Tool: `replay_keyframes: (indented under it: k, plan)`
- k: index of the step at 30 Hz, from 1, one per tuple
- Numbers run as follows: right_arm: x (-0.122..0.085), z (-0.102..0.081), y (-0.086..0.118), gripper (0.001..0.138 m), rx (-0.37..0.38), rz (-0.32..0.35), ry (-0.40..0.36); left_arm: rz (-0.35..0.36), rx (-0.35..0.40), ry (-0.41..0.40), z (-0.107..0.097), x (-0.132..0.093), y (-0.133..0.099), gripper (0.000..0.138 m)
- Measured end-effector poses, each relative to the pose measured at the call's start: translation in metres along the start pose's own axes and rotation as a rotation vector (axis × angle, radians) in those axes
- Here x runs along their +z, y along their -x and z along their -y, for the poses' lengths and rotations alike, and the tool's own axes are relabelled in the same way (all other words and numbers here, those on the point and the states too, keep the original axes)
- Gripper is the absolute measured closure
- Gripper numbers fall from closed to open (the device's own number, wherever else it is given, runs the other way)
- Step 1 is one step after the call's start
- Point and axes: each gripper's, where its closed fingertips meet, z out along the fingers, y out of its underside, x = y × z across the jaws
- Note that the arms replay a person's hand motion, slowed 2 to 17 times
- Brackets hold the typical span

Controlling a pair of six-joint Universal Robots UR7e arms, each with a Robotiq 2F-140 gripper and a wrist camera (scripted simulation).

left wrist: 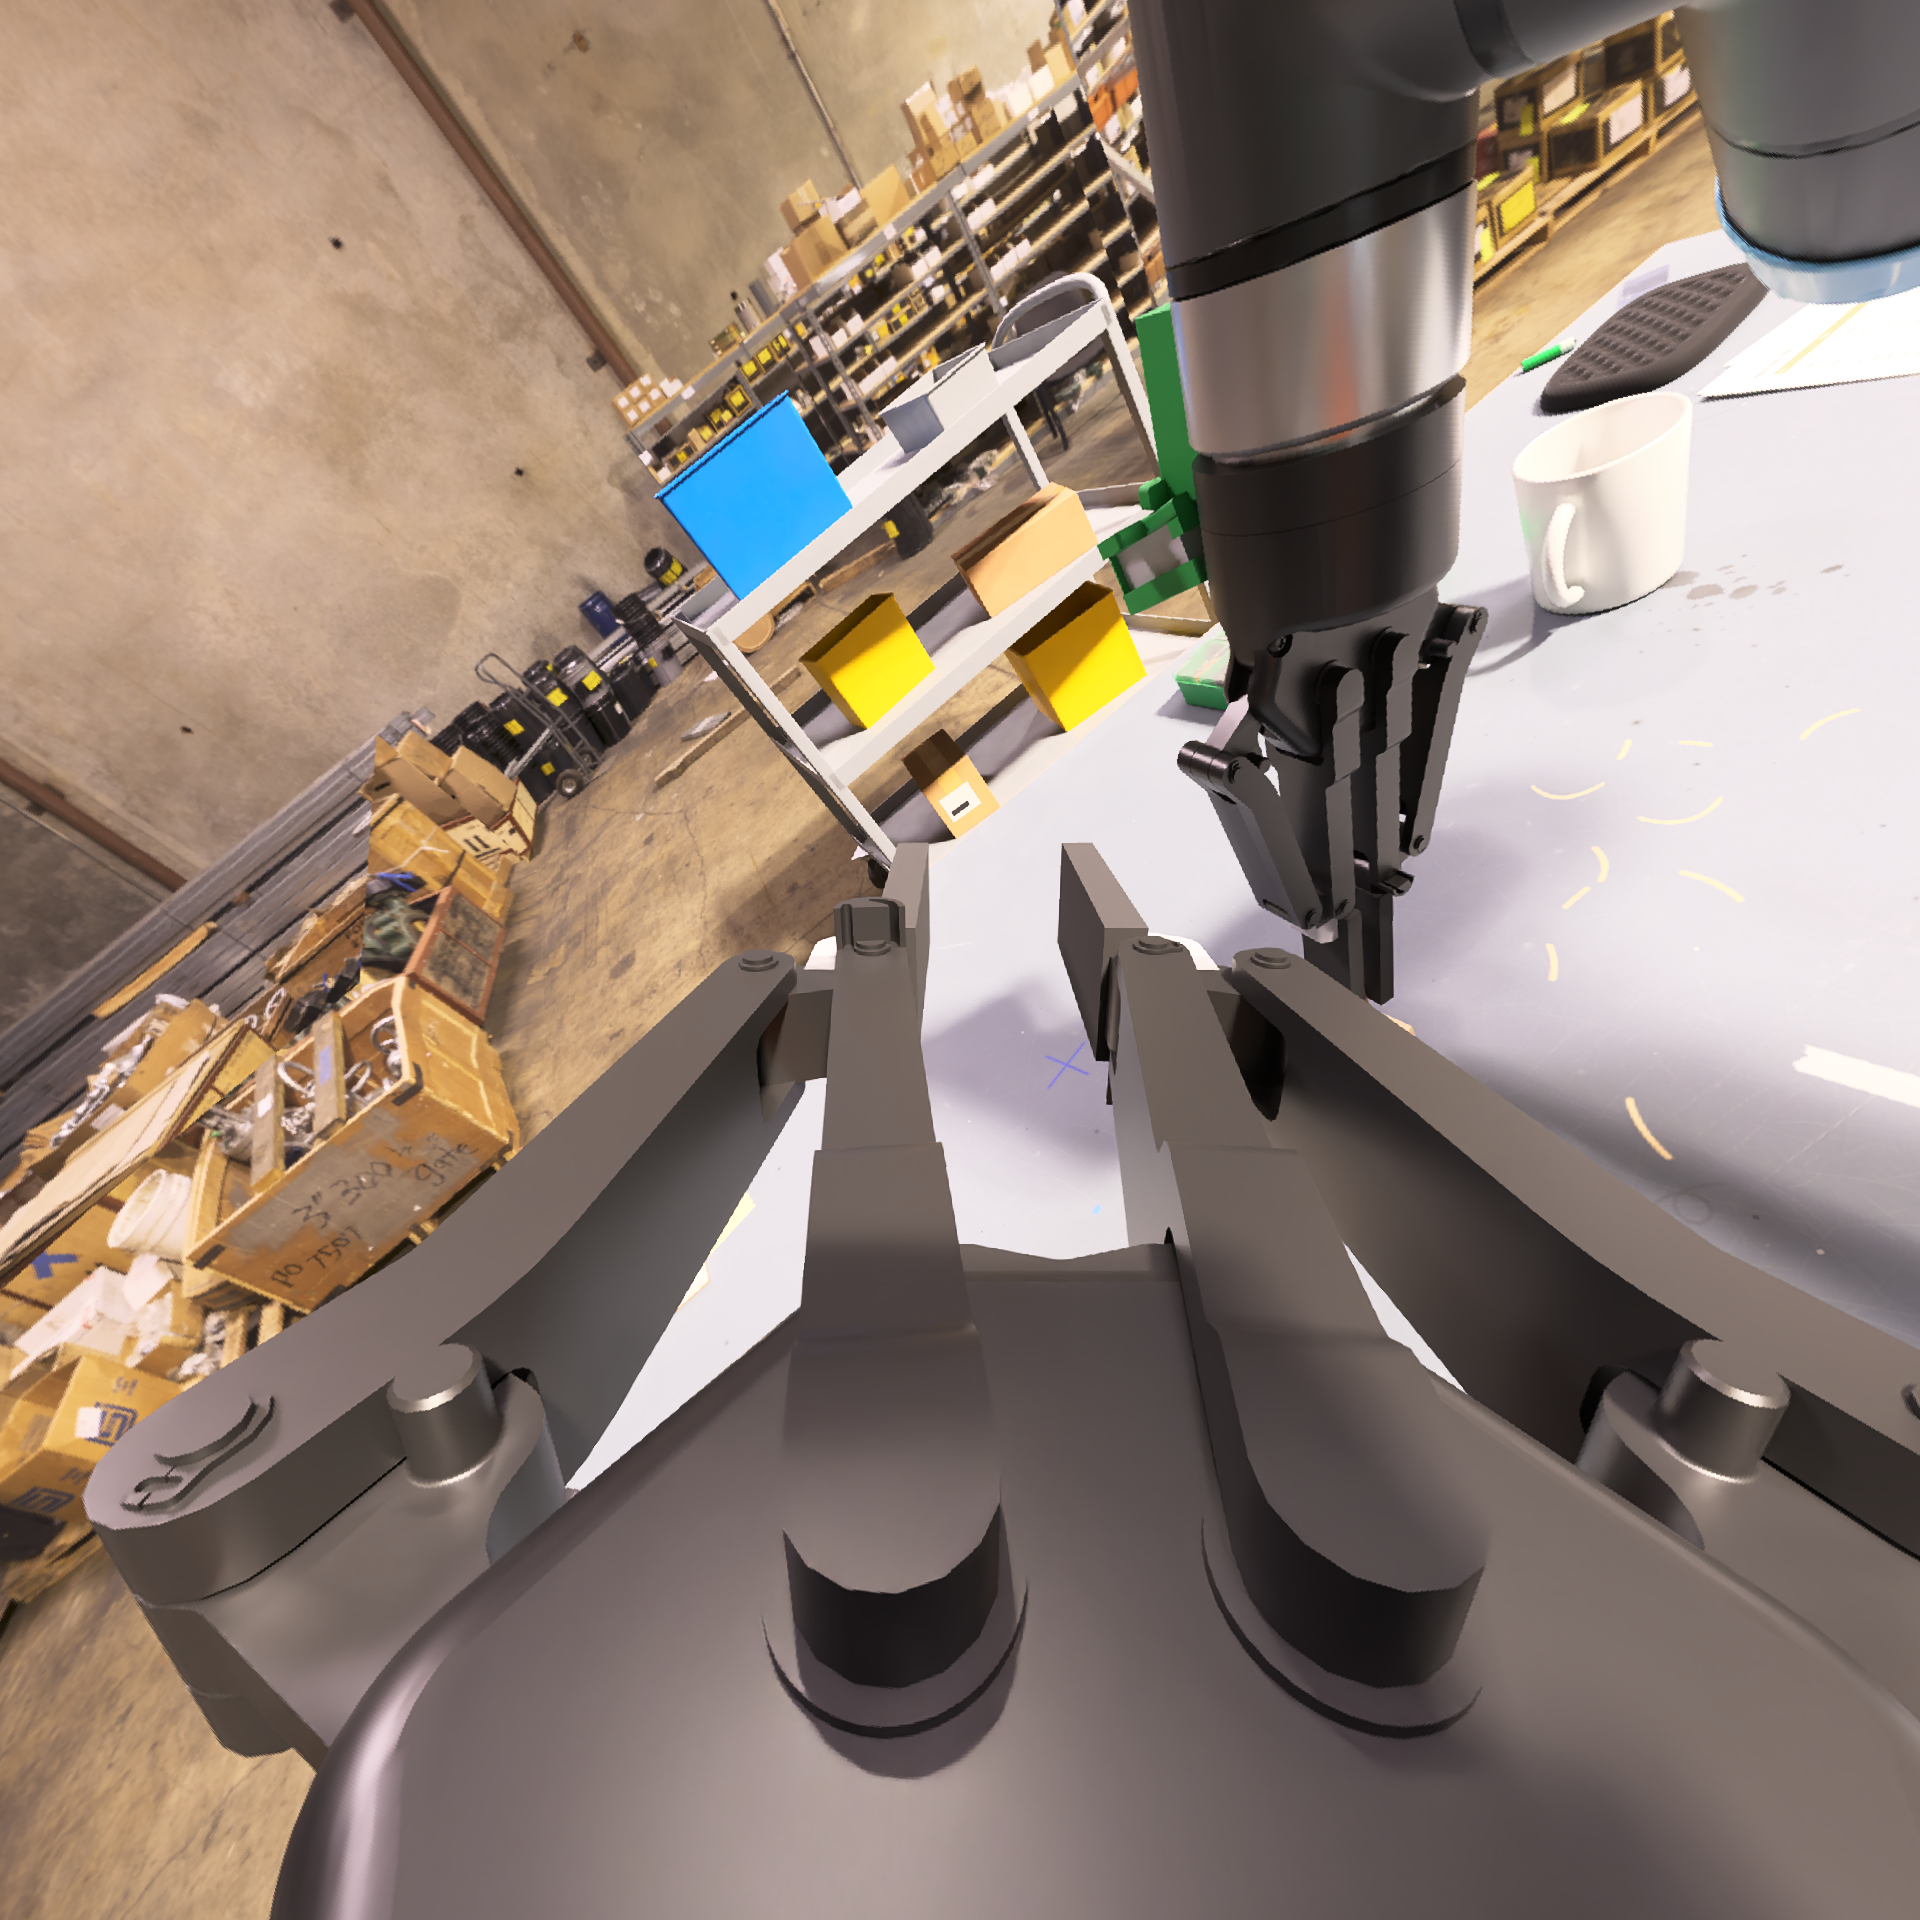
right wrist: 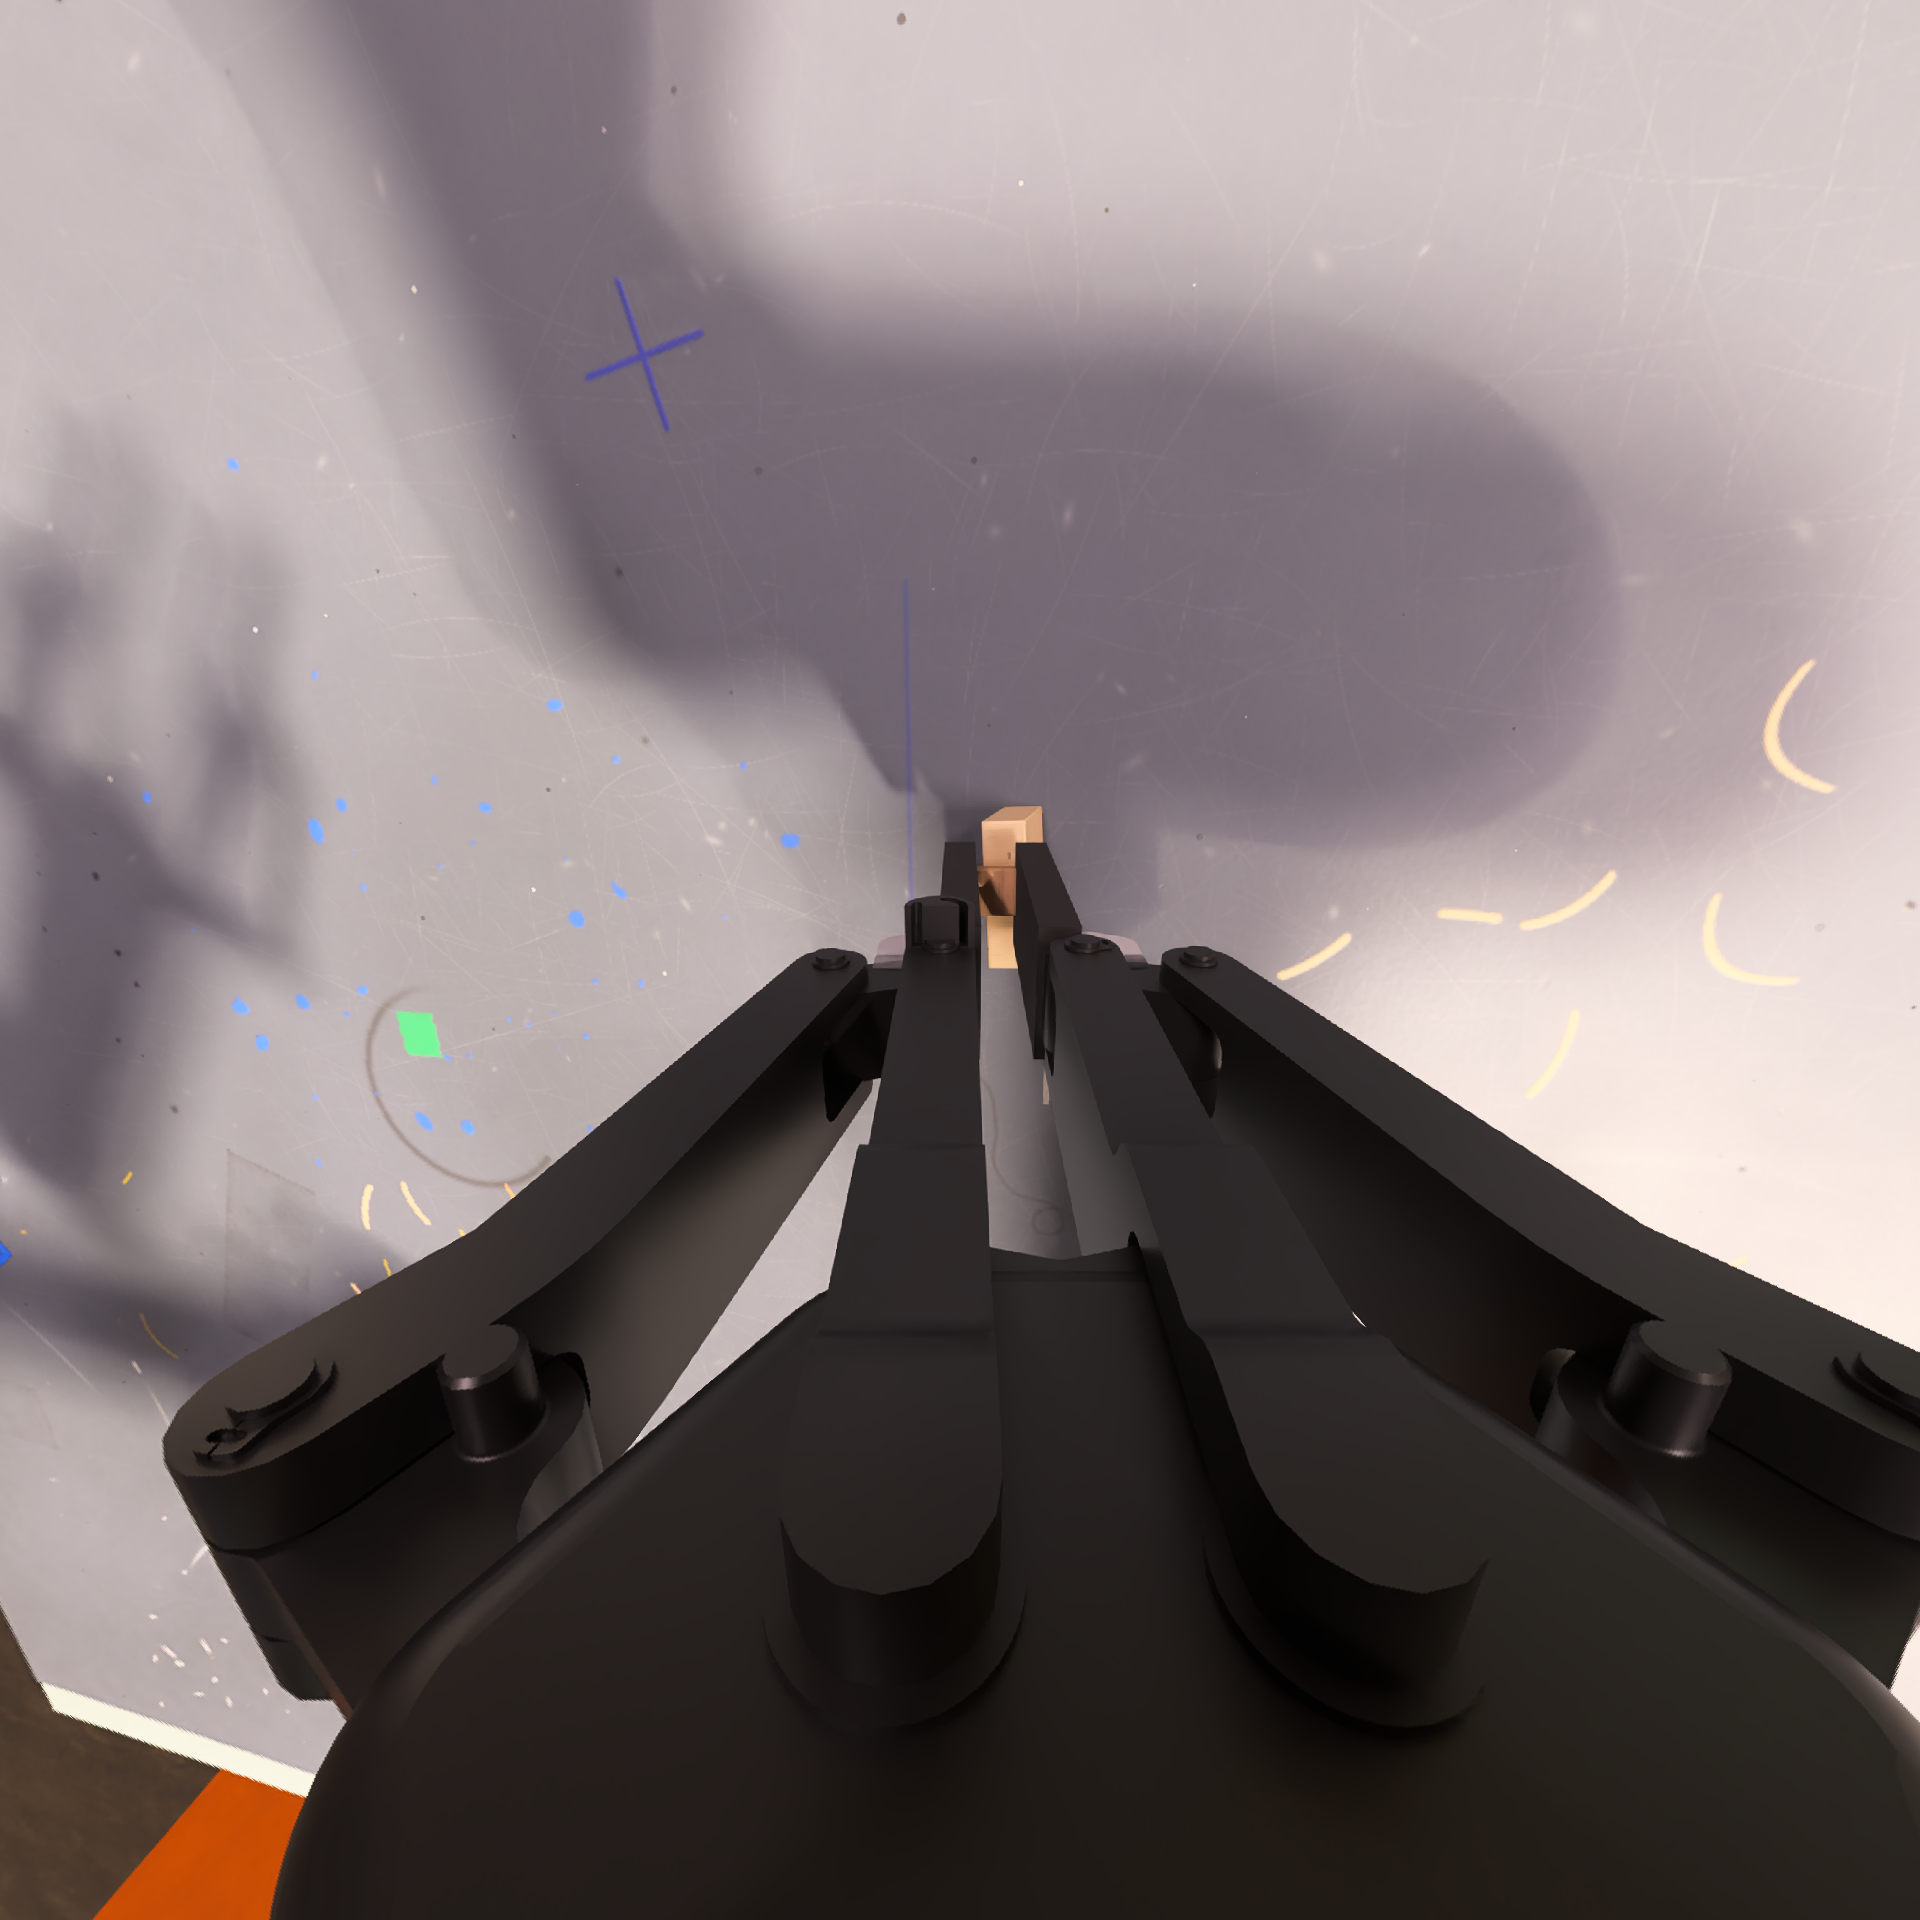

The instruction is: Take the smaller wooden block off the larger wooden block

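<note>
In the right wrist view my right gripper (right wrist: 995, 854) is shut on a narrow light wooden block (right wrist: 1013, 828). Its end pokes out past the fingertips, low over the grey table (right wrist: 1247, 312). A darker wood face and another light piece show in the gap behind it; I cannot tell the two blocks apart there. In the left wrist view the right gripper (left wrist: 1369, 966) points straight down with its tips at the table. My left gripper (left wrist: 992, 894) is open and empty, just left of it and above the table.
A white mug (left wrist: 1605, 499), a dark mesh object (left wrist: 1652, 332), a green marker (left wrist: 1545, 356) and papers (left wrist: 1829, 353) lie at the far right of the table. A blue cross (right wrist: 644, 355) is drawn on the table. A shelf cart (left wrist: 935, 540) stands beyond the table's edge.
</note>
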Motion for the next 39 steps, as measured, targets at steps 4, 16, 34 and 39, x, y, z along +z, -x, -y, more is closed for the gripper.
replay_keyframes:
  k: [4, 16, 34, 39]
  plan:
    - [0.0, 0.002, 0.0, 0.129, 0.005, 0.007, -0.007, -0.006, 0.0, 0.003, -0.001, 0.0, 0.0, 0.105]
    - [-0.001, 0.001, -0.001, 0.129, 0.037, 0.02, 0.011, -0.038, -0.01, 0.008, -0.003, 0.001, -0.001, 0.105]
    - [-0.005, -0.008, -0.001, 0.129, 0.046, 0.003, 0.091, -0.046, -0.038, 0.014, -0.007, -0.003, 0.008, 0.105]
    - [-0.008, -0.008, 0.001, 0.129, 0.036, -0.003, 0.107, -0.052, -0.05, 0.011, -0.007, -0.005, 0.01, 0.105]
